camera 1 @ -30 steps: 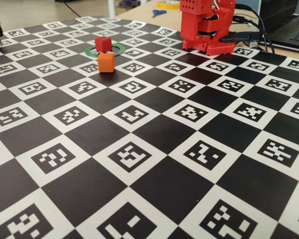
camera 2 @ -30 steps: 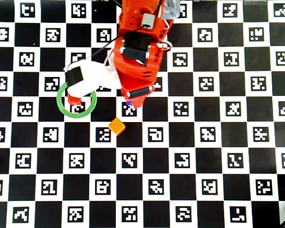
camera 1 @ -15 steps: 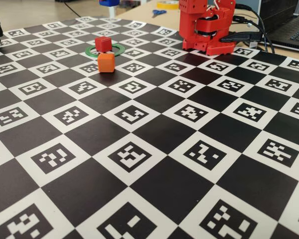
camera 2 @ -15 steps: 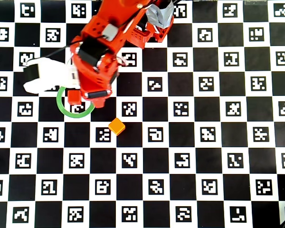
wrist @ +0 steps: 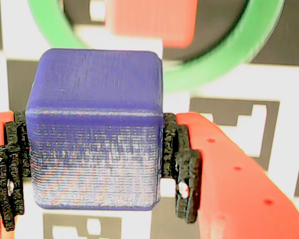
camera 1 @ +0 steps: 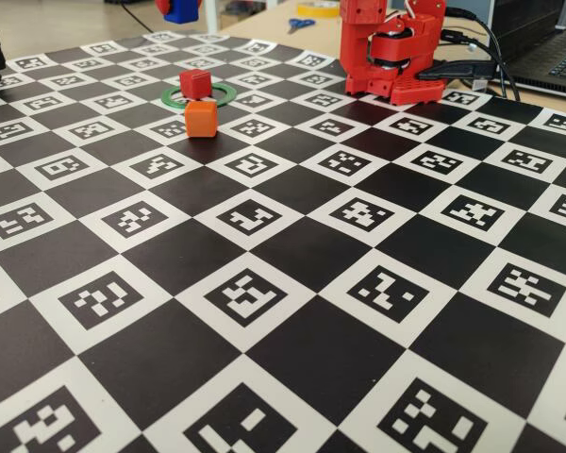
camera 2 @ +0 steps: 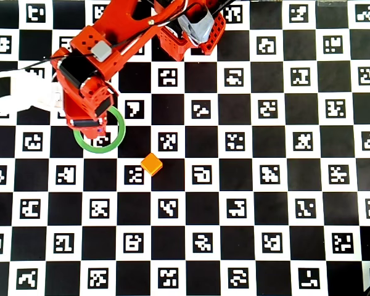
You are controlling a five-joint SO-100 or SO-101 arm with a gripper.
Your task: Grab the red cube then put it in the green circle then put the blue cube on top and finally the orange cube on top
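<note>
No brand or readable writing anywhere, only square black-and-white code markers on the checkered board (camera 1: 292, 236). Behind the board in the fixed view, a wooden table top (camera 1: 292, 38) with blue-handled scissors (camera 1: 300, 24).

Three cubes, one ring. Small matte red cube (camera 1: 195, 83) inside the thin green ring (camera 1: 222, 93). Small orange cube (camera 1: 201, 119) just beside the ring, outside it. Deep-blue cube (wrist: 95, 129) clamped between the red gripper (wrist: 92, 164) jaws, held above the ring.
</note>
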